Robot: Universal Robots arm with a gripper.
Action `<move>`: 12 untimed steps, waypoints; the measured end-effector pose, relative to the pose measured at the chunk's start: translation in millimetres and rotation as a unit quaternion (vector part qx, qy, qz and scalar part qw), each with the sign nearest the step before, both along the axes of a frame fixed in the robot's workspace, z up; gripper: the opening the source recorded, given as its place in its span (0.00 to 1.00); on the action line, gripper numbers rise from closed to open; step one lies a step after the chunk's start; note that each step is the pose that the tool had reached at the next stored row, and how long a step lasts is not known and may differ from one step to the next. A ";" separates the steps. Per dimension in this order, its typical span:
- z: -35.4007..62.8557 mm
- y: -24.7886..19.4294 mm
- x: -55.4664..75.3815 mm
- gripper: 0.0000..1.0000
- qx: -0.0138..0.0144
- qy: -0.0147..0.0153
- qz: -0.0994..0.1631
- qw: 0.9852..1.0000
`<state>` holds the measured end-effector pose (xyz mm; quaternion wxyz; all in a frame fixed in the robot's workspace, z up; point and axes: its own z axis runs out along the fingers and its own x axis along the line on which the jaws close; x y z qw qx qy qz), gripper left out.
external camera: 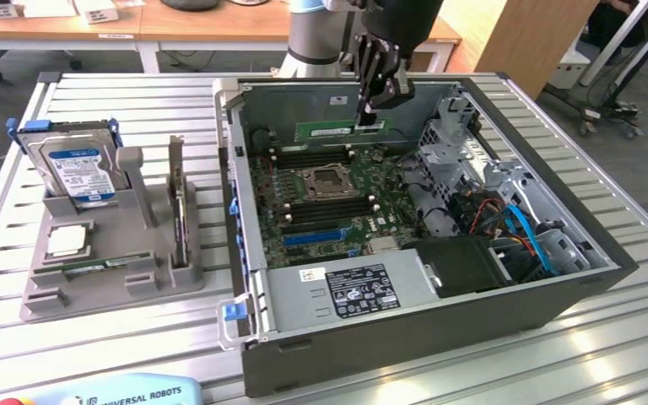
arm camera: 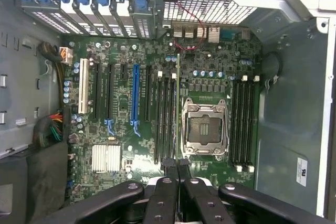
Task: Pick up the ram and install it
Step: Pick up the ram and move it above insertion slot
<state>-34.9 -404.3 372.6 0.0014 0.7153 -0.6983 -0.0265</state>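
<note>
Exterior view writing is noted first: "UNIVERSAL ROBOTS" is printed in dark letters on the pale blue pendant (external camera: 132, 395) at the near table edge. A blue-and-white label, too small to be read, is borne by the silver hard drive (external camera: 74, 164) standing in the grey plastic fixture (external camera: 172, 283). A white printed sticker (external camera: 353, 291), likewise unreadable, lies on the silver power supply box (external camera: 296, 308) of the open dark grey computer case (external camera: 437, 333).

The long, narrow green circuit-board ram (external camera: 341, 129) is pinched near its end at the exterior view's right by the black gripper (external camera: 364, 118). It is held level above the green motherboard (external camera: 324, 198), close to the case's far wall. In the wrist view the ram (arm camera: 178, 98) is seen edge-on as a thin line beyond the gripper (arm camera: 177, 163), just beside the black memory slots (arm camera: 164, 119).

The case is set on a slatted aluminium table (external camera: 594, 354). Wooden desks (external camera: 189, 25) and grey floor are seen behind.
</note>
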 end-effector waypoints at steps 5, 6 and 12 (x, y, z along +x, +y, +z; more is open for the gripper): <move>-6.7 0.0 0.0 0.12 0.000 0.000 0.000 1.000; -6.7 0.0 0.0 0.12 0.000 0.000 0.000 1.000; -7.1 0.0 0.0 0.12 0.000 0.000 0.000 1.000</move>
